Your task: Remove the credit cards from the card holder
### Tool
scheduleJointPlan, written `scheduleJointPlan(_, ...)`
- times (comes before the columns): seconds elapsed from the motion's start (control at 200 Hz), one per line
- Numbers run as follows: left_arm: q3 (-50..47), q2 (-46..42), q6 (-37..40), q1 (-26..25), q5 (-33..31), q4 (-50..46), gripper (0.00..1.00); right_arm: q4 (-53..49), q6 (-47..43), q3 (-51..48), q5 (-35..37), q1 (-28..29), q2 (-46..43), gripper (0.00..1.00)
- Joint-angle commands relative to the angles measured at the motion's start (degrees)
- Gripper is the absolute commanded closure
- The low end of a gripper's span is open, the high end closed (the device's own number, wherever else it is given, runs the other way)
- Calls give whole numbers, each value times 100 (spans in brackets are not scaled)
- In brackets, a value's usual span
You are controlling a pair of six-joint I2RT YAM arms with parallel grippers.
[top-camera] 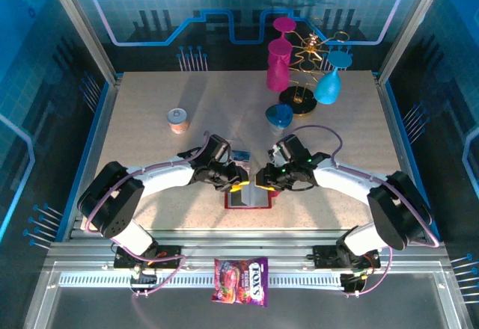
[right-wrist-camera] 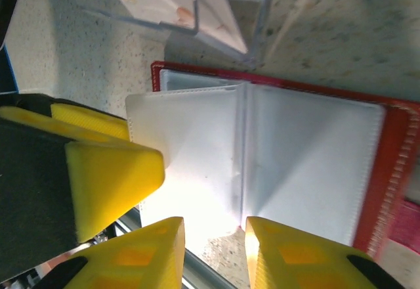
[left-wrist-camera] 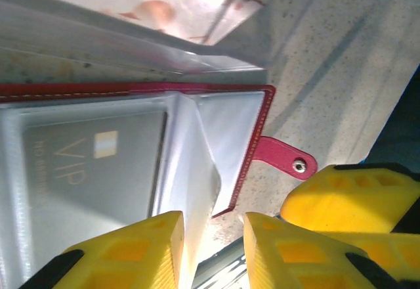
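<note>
**Card holder** (top-camera: 253, 200): lies open, pockets up, at the middle of the desk's (top-camera: 150, 127) near edge.

**Credit card** (left-wrist-camera: 92, 164): dark, lettered "VIP", sits inside a clear pocket. Not yet extracted.

**Left claw** (left-wrist-camera: 210, 240): partly spread, one finger on either side of a raised clear pocket leaf (left-wrist-camera: 197, 164). It is not pressed onto the leaf.

**Right claw** (right-wrist-camera: 213, 246): likewise partly spread, straddling the centre fold of the pockets. The two claws stand just beside each other over the holder.

**Hazards, as judged:**
- Closing on the leaf rather than on the card would lift or drag the whole holder, unless the other claw pins it down.
- The near edge is close, so a dragged holder could slip off the desk.
- Working so tightly together, the claws may knock against each other.
- A hard pinch could crease or tear the thin plastic.
</note>
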Motion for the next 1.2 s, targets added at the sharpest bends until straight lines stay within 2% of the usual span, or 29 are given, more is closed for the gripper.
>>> scheduleJointPlan(0.0,253,151,75,-108,170,-148,67,-865,-430,170,363,-217,-286,68)
scheduleJointPlan(0.23,546,484,76,-282,200,-131,57,-1326,-703,99,586,-582,-678,66)
scheduleJointPlan(0.74,995,1180,53,-552,298,-54,50,-1388,-682,-149,497,-792,-993,66)
scheduleJointPlan(1.196,940,1045,27,-555,305,-11,48,-1136,-564,-188,232,-779,-920,66)
